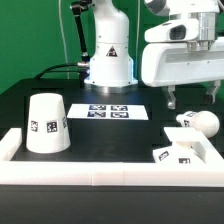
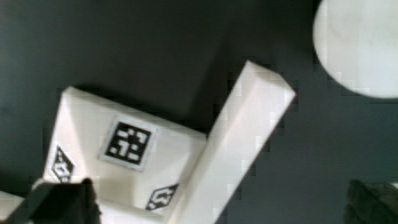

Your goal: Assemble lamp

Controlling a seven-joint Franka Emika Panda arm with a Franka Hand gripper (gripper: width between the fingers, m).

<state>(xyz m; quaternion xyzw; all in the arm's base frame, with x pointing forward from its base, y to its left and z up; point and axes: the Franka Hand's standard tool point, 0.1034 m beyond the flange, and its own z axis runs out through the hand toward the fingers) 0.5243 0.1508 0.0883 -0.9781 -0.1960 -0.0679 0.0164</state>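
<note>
The large tapered shade [image 1: 46,123] stands mouth-down on the exterior view's left. The round bulb [image 1: 197,122] lies at the right, just behind the flat square base [image 1: 183,152], which sits in the right front corner. My gripper [image 1: 192,100] hangs open and empty above the bulb and base, its fingers spread wide. In the wrist view the tagged base [image 2: 121,142] lies against the white rail [image 2: 240,130], and the bulb [image 2: 365,45] shows as a pale round edge. My gripper [image 2: 214,205] holds nothing; dark fingertips [image 2: 54,205] stand far apart.
The marker board [image 1: 108,111] lies flat at the table's middle back. The white rail [image 1: 100,178] runs along the front edge and the right side. The arm's own pedestal [image 1: 108,55] stands behind the board with cables beside it.
</note>
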